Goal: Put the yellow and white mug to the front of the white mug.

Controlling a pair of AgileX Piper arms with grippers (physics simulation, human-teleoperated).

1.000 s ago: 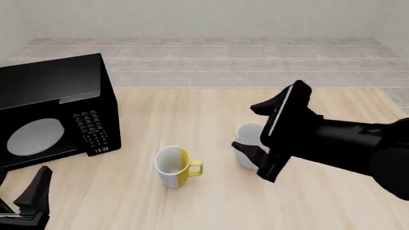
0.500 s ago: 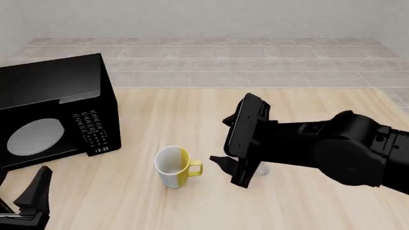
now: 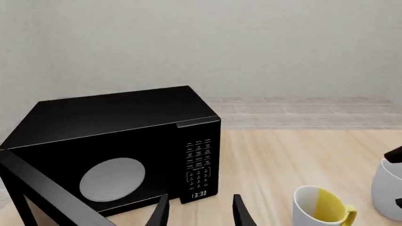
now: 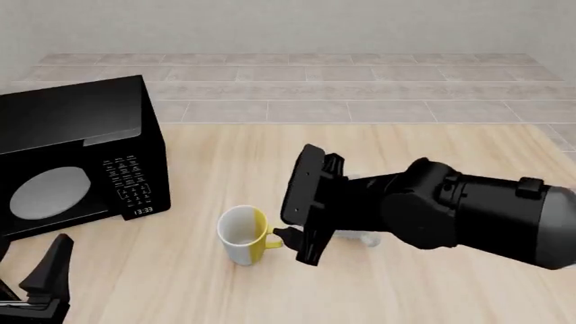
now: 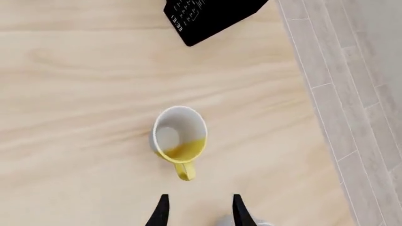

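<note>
The yellow and white mug (image 4: 241, 233) stands upright on the wooden table (image 4: 225, 155), its yellow handle pointing right toward my right gripper (image 4: 286, 224). That gripper is open and empty, just right of the handle. In the right wrist view the yellow and white mug (image 5: 179, 136) lies ahead of the open right gripper (image 5: 199, 210). My right arm hides most of the white mug (image 4: 362, 237), of which only a pale sliver shows. The white mug (image 3: 390, 188) stands right of the yellow and white mug (image 3: 319, 207) in the left wrist view. My left gripper (image 3: 199, 214) rests open and empty at the near left corner (image 4: 29, 273).
A black microwave (image 4: 81, 162) with its door swung open stands on the left of the table, and it fills much of the left wrist view (image 3: 119, 155). Beyond the table's far edge runs a tiled floor (image 4: 297, 81).
My right arm has swung left across the table, from beside the white mug to next to the yellow and white mug's handle, now covering the white mug. The left arm has not moved.
</note>
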